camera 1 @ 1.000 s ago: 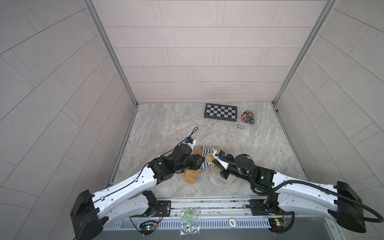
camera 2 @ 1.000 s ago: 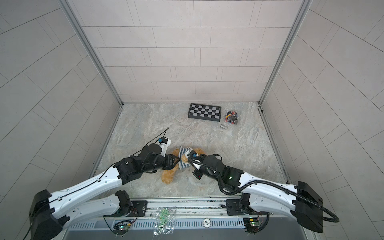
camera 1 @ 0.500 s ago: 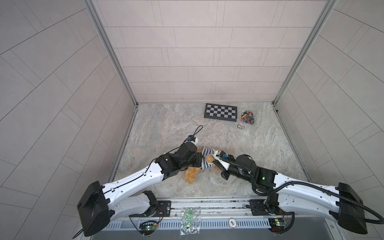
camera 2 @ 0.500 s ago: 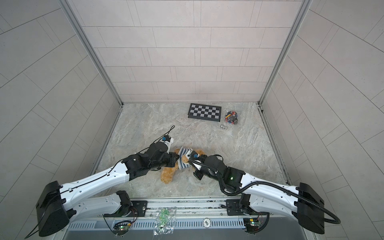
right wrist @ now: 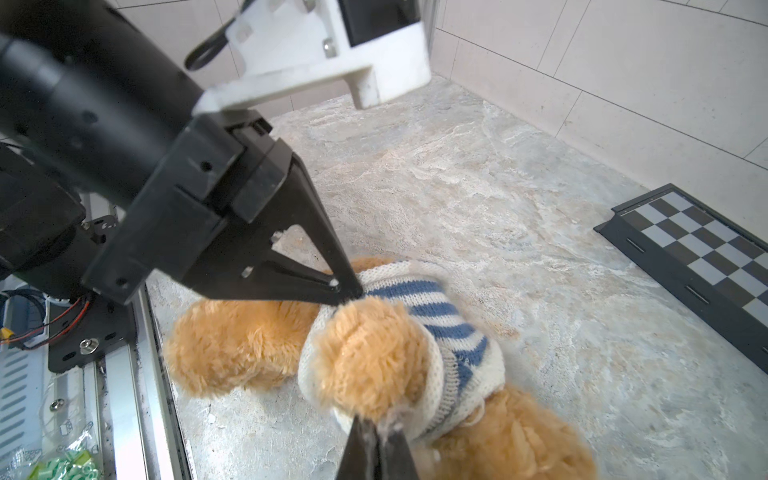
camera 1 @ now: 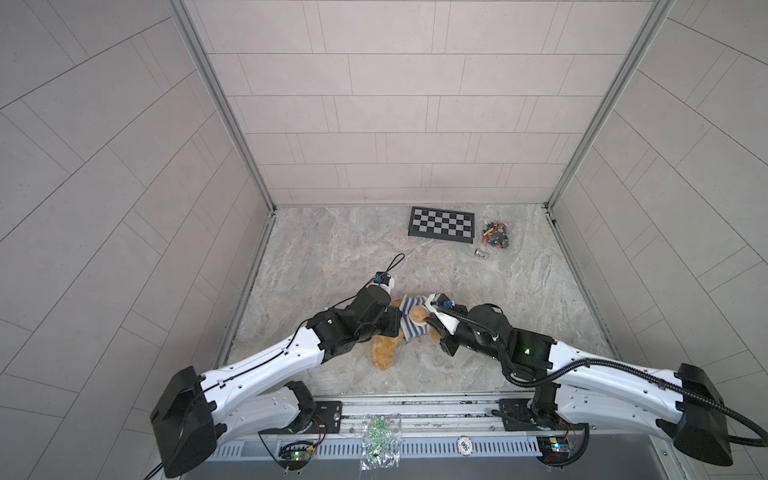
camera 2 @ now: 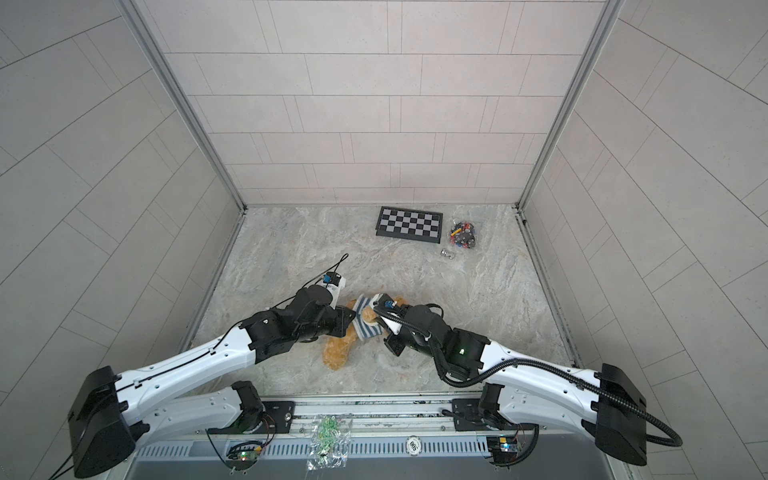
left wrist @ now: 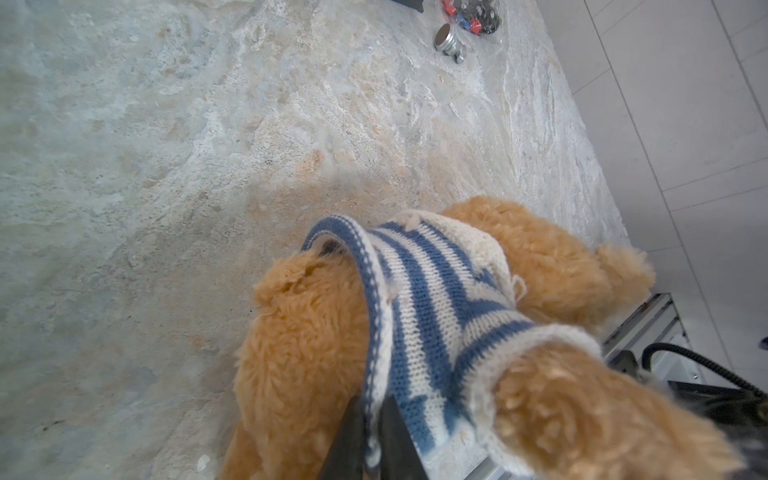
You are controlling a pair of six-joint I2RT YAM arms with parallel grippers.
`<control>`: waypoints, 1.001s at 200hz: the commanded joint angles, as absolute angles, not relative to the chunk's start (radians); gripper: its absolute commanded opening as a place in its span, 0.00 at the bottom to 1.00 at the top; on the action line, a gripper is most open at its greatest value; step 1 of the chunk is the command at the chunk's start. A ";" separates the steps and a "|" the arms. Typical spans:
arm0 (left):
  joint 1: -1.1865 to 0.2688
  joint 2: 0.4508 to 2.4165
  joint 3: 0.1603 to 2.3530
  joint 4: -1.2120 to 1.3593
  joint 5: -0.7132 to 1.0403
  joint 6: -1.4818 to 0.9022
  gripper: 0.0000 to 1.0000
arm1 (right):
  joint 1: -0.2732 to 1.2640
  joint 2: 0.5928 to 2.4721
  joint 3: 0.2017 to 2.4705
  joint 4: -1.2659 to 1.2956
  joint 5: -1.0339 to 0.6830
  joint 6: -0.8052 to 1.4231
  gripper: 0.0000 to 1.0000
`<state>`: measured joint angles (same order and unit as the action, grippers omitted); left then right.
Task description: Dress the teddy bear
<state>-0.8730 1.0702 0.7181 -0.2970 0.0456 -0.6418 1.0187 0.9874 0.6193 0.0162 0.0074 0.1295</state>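
The teddy bear [camera 1: 384, 353] lies on the stone table between my two grippers, golden-brown and fuzzy, with one leg pointing toward the front edge. A blue-and-white striped sweater [camera 1: 413, 322] sits around its upper body, and one arm [right wrist: 370, 353] pokes out through a sleeve. My left gripper [left wrist: 372, 409] is shut on the sweater's blue-edged hem [left wrist: 374, 291]. My right gripper [right wrist: 376, 428] is shut on the white cuff of that sleeve. In both top views the grippers [camera 1: 397, 328] [camera 2: 384, 328] meet at the bear [camera 2: 338, 353]. The bear's face is hidden.
A checkerboard [camera 1: 440, 224] lies at the back of the table, with a bag of small coloured pieces [camera 1: 494, 235] and a small metal part [camera 1: 482, 252] beside it. A bag of green pieces [camera 1: 378, 432] rests on the front rail. Tiled walls close in three sides.
My left gripper is still at the bear, closed on the sweater's hem. The right gripper has kept its hold and place.
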 commanded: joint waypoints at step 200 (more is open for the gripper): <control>-0.858 1.168 0.682 -0.305 -0.066 -0.592 0.39 | 0.763 1.200 0.909 -0.216 -0.084 0.324 0.40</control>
